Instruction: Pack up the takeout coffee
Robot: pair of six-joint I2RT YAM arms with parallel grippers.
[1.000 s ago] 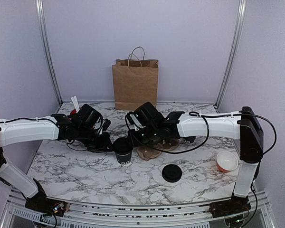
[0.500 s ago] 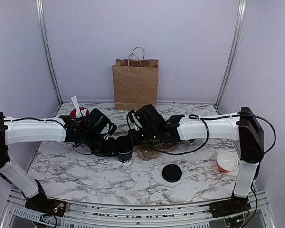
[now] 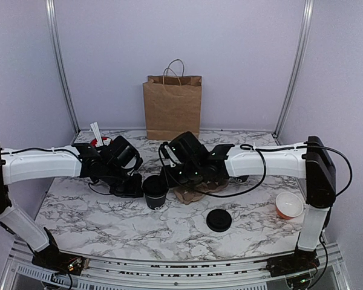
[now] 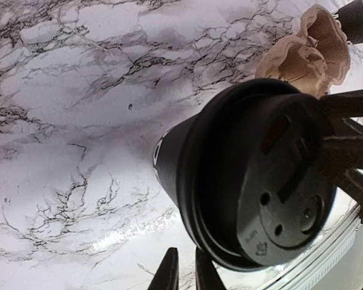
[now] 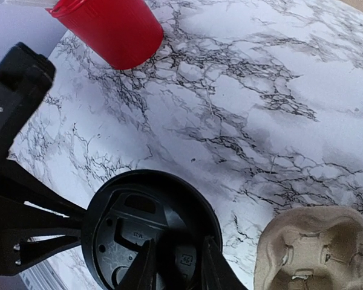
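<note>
Your left fingers (image 4: 169,273) sit nearly closed and empty beside the cup (image 3: 155,193) near frame centre; your right fingers (image 5: 146,266) straddle its lid (image 5: 118,229), grip impossible to tell.

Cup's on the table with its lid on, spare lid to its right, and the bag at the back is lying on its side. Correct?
Not quite. The bag stands upright at the back, as the top view shows. The cup is on the table with its lid on, and the spare lid lies to its right.
</note>
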